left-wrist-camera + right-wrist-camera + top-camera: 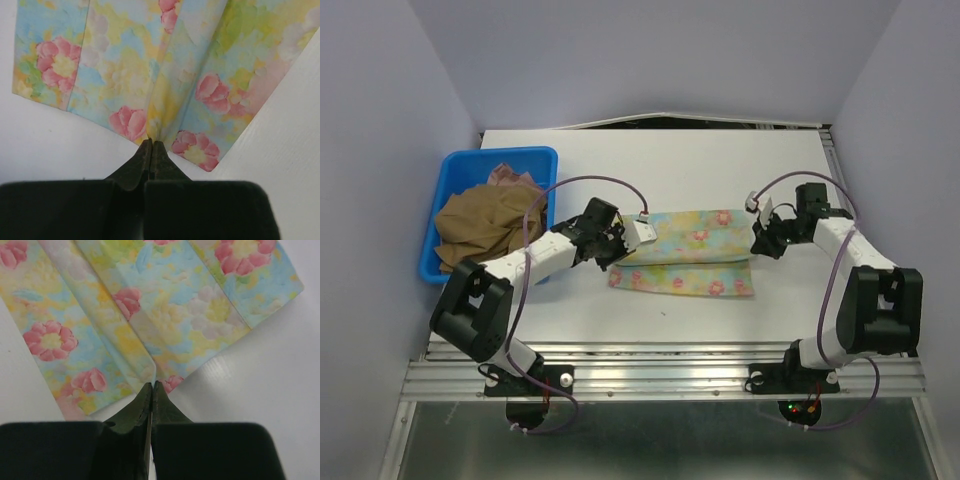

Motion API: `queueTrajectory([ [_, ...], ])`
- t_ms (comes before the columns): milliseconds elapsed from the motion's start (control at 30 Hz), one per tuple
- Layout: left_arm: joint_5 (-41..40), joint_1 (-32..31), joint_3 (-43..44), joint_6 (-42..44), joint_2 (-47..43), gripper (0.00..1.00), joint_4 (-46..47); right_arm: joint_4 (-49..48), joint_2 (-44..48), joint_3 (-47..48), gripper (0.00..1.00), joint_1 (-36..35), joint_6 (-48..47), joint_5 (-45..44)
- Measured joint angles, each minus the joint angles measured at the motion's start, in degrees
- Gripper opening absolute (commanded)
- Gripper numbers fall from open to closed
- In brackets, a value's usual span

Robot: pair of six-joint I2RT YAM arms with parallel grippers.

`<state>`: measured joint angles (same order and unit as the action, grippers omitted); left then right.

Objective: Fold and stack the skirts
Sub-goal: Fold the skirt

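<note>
The pastel yellow-blue skirt with pink flowers (692, 254) lies flat and partly folded on the white table between the arms. My left gripper (622, 250) is shut on its left edge; in the left wrist view the gripper (151, 143) pinches a fold of the floral cloth (150, 75). My right gripper (760, 240) is shut on its right edge; in the right wrist view the gripper (152, 385) pinches a fold of the cloth (150, 305). The brown pleated skirt (480, 225) fills the bin, with the dusty pink skirt (510, 177) showing behind it.
The blue plastic bin (450, 170) stands at the table's left edge, close to my left arm. White table (650, 170) stretches behind the floral skirt. Grey walls close in on both sides, and a metal rail (670, 375) runs along the near edge.
</note>
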<state>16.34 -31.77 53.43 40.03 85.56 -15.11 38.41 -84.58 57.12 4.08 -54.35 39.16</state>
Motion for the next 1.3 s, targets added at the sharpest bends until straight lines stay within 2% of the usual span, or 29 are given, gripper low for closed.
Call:
queueTrajectory([
  [100, -1.7, -0.8, -1.7, -1.0, 0.8, 0.00, 1.5, -1.3, 0.5, -4.2, 0.01, 0.0, 0.5, -0.3],
  [233, -3.5, -0.8, -0.8, -3.9, 3.7, 0.00, 3.3, -3.1, -0.7, -4.3, 0.01, 0.0, 2.7, -0.6],
  [533, -6.6, -0.7, 7.9, -5.7, 5.3, 0.00, 0.6, -2.7, -2.4, 6.5, 0.01, 0.0, 6.8, -0.5],
  [700, -7.1, -0.4, 10.1, -3.7, 1.7, 0.00, -2.1, 0.5, 2.1, 7.6, 0.01, 0.1, 5.2, 0.0],
  [833, -7.0, -0.4, 8.5, -1.3, -1.5, 0.00, -2.8, 1.9, 7.7, 3.1, 0.01, 0.0, 1.4, 0.6],
  [867, -6.8, -0.5, 7.2, -0.7, -2.2, 0.03, -2.8, 2.3, 8.6, 1.8, 0.01, 0.0, 0.4, 0.8],
  [900, -6.6, -0.5, 6.3, -0.1, -2.6, 0.14, -2.8, 2.8, 9.5, -0.4, 0.06, -0.1, -0.7, 1.1],
  [933, -6.4, -0.7, 4.4, 0.8, -3.0, 0.44, -2.3, 2.8, 10.6, -3.2, 0.18, -0.5, -2.0, 1.3],
  [967, -6.2, -0.9, 2.6, 1.2, -3.3, 0.54, -2.1, 3.2, 11.5, -5.6, 0.51, -0.8, -2.9, 1.2],
  [1000, -6.1, -1.3, 1.0, 2.2, -3.5, 0.63, -2.4, 3.7, 12.8, -8.4, 0.64, -1.2, -4.0, 1.2],
  [1033, -6.4, -1.7, -1.0, 3.1, -3.6, 0.78, -3.2, 4.4, 13.7, -10.2, 0.73, -1.4, -5.0, 0.6],
  [1067, -6.6, -1.9, -2.1, 3.4, -3.7, 0.80, -3.7, 5.6, 15.0, -12.1, 0.82, -1.4, -5.8, -0.2],
  [1100, -6.9, -2.1, -3.5, 4.0, -3.9, 0.95, -4.9, 6.4, 15.9, -12.9, 0.83, -1.4, -6.0, -0.7],
  [1167, -7.1, -2.3, -4.3, 4.7, -4.8, 0.95, -6.1, 7.0, 17.4, -13.1, 0.81, -1.4, -5.4, -1.7],
  [1267, -7.1, -2.5, -4.0, 4.2, -8.2, 0.94, -7.2, 7.5, 19.5, -12.3, 0.72, -1.4, -3.6, -2.0],
  [1300, -7.0, -2.6, -3.7, 4.1, -9.1, 0.91, -7.3, 8.0, 19.7, -11.1, 0.69, -1.4, -2.6, -1.6],
])
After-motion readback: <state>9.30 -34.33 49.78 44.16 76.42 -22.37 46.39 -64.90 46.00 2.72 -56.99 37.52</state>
